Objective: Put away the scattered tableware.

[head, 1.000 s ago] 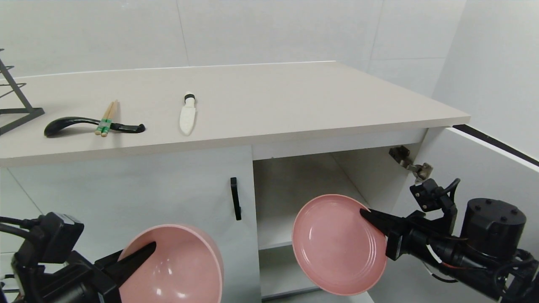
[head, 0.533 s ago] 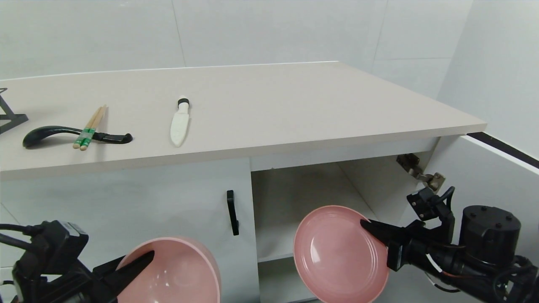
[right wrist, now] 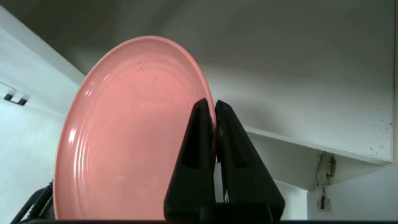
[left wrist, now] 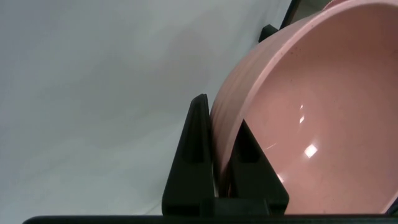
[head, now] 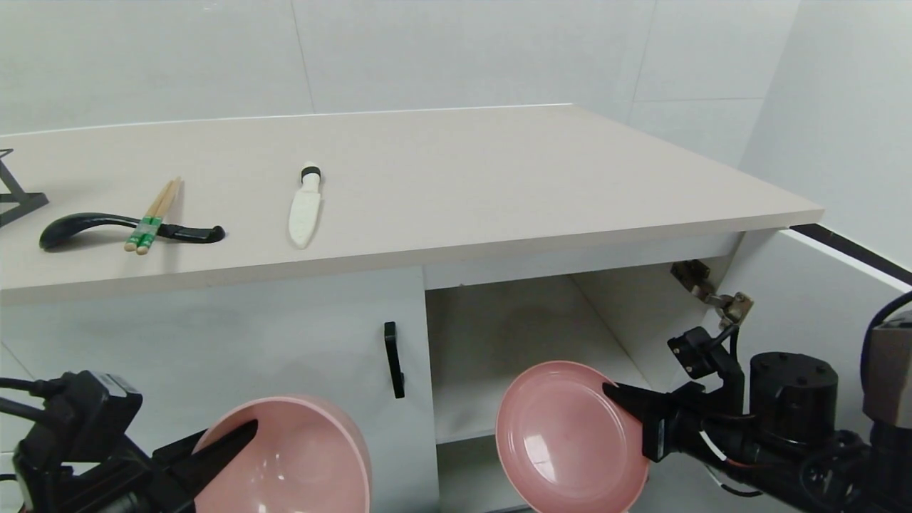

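Nothing is stored yet, I think: the right gripper point(head: 611, 388) clamps the plate point(head: 563, 442) near the open cabinet point(head: 499, 335), the left gripper point(head: 246, 429) clamps the bowl point(head: 306, 459); spoon point(head: 107, 224), chopsticks point(head: 153, 215) and knife point(head: 305, 206) lie on the counter point(head: 499, 164).

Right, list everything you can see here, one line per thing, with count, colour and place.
bowl: one, pink, held by its rim in front of the closed cabinet door
plate: one, pink, held on edge at the open cabinet compartment
chopsticks: one pair, wood with a green band, lying across the spoon's handle
spoon: one, black, on the left of the countertop
knife: one, white with a black band, on the countertop
rack: one, black, at the countertop's left edge
countertop: one, beige, over the cabinet
cabinet: one, white, right door open, left door shut
door handle: one, black, on the shut door
left gripper: black, clamped on the bowl's rim
right gripper: black, clamped on the plate's rim
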